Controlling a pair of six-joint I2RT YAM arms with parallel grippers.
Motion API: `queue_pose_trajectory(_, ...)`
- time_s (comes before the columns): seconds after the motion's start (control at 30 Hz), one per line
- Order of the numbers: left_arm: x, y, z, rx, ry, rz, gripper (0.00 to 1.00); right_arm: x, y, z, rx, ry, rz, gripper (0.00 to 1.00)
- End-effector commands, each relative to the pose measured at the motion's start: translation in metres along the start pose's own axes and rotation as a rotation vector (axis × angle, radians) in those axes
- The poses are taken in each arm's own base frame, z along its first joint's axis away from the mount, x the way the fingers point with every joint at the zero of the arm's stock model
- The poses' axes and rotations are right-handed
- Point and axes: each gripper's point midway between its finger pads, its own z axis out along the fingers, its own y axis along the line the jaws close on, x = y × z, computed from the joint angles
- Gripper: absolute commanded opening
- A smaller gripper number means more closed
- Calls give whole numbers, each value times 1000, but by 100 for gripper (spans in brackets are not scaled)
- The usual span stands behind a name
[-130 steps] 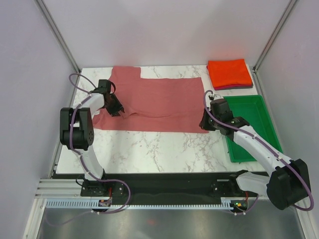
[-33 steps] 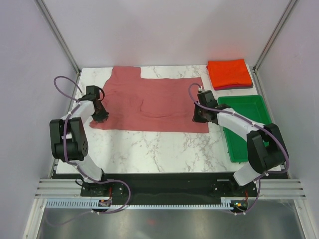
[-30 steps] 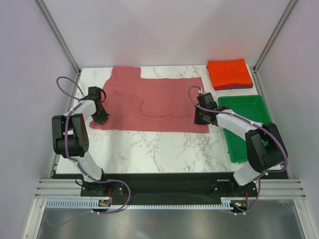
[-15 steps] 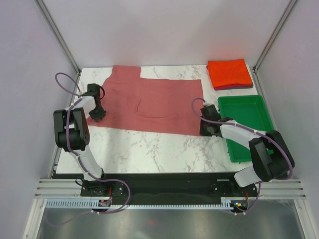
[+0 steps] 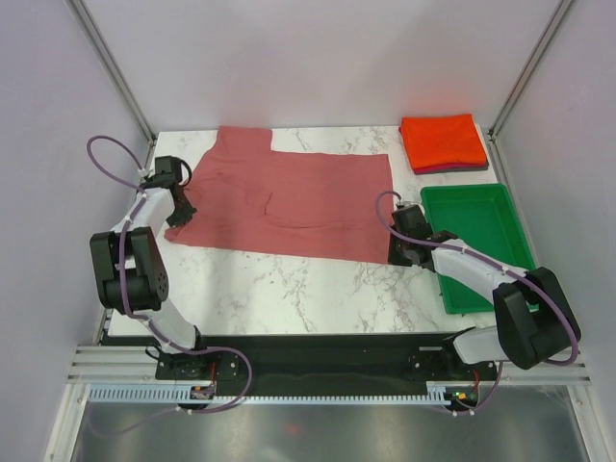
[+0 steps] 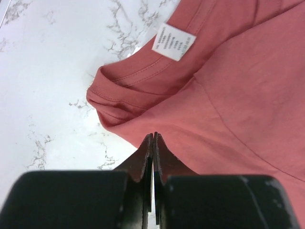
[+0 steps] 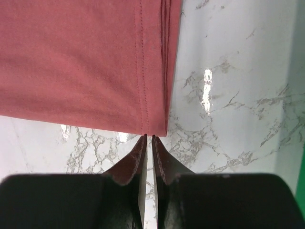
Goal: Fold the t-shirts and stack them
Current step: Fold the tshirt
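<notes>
Showed a dusty rose shirt [image 5: 289, 197] spread flat across the far half of the marble tabletop [image 5: 289, 284], collar end to the left. Found the left hand [image 5: 180, 207] low at that left edge, fingers pressed together just above the fabric beside the collar, with a white label [image 6: 174, 41] lying face up a little further in. Found the right hand [image 5: 397, 254] at the shirt's near right corner, also closed, nipping the stitched hem right at its end. Showed a folded orange shirt [image 5: 443, 140] in the far right corner of the tabletop, stacked on a dark maroon shirt [image 5: 452, 169], of which only a thin edge peeked out. Showed a green tray [image 5: 481, 221] on the near side of that stack, along the right edge.
</notes>
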Motion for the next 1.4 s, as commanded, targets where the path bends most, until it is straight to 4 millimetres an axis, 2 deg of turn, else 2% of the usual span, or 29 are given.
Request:
queue_pose_trajectory(0.0, 20, 18, 16, -52, 77, 26, 2, -8, 7, -1, -18, -20, 0, 15)
queue_pose_trajectory(0.13, 32, 27, 35, -109, 120, 37, 2, -9, 8, -1, -27, -22, -1, 15)
queue_pose_trajectory(0.23, 36, 42, 51, -205, 130, 43, 2, -11, 9, -2, -31, -25, -3, 15)
queue_pose_trajectory(0.33, 36, 40, 63, -213, 147, 36, 2, -12, 10, -1, -33, -26, -11, 15)
queue_pose_trajectory(0.47, 30, 44, 63, -228, 135, 35, 2, -14, 9, -4, -24, -30, -17, 15)
queue_pose_trajectory(0.53, 24, 43, 58, -220, 119, 33, 2, -17, 10, -9, -30, -34, -15, 15)
queue_pose_trajectory(0.63, 2, 42, 39, -198, 56, 23, 2, -27, 19, -20, -66, -57, -7, 15)
queue_pose_trajectory(0.67, -10, 41, 25, -187, 18, 14, 4, -34, 23, -24, -81, -71, -4, 15)
queue_pose_trajectory(0.77, -35, 37, 1, -152, -54, -16, 8, -47, 31, -36, -100, -94, -5, 15)
queue_pose_trajectory(0.8, -45, 32, -13, -113, -90, -31, 9, -49, 33, -40, -102, -99, -7, 15)
queue_pose_trajectory(0.9, -51, 5, -29, 27, -94, -70, 9, -63, 38, -50, -116, -130, -9, 16)
queue_pose_trajectory(1.0, -43, -33, -38, 155, -62, -64, 8, -87, 46, -53, -130, -203, -15, 17)
queue_pose_trajectory(1.07, -34, -46, -28, 171, -24, -51, 8, -107, 54, -47, -132, -240, -35, 18)
queue_pose_trajectory(1.17, -16, -62, -11, 191, 52, -41, 8, -124, 60, -39, -111, -240, -42, 17)
queue_pose_trajectory(1.2, -9, -61, -5, 183, 74, -42, 8, -118, 58, -27, -88, -199, -43, 17)
queue_pose_trajectory(1.27, 5, -55, 10, 142, 115, -28, 6, -108, 57, -14, -77, -150, -36, 17)
queue_pose_trajectory(1.37, 16, -43, 21, 84, 132, -22, 6, -88, 48, 1, -48, -105, -26, 17)
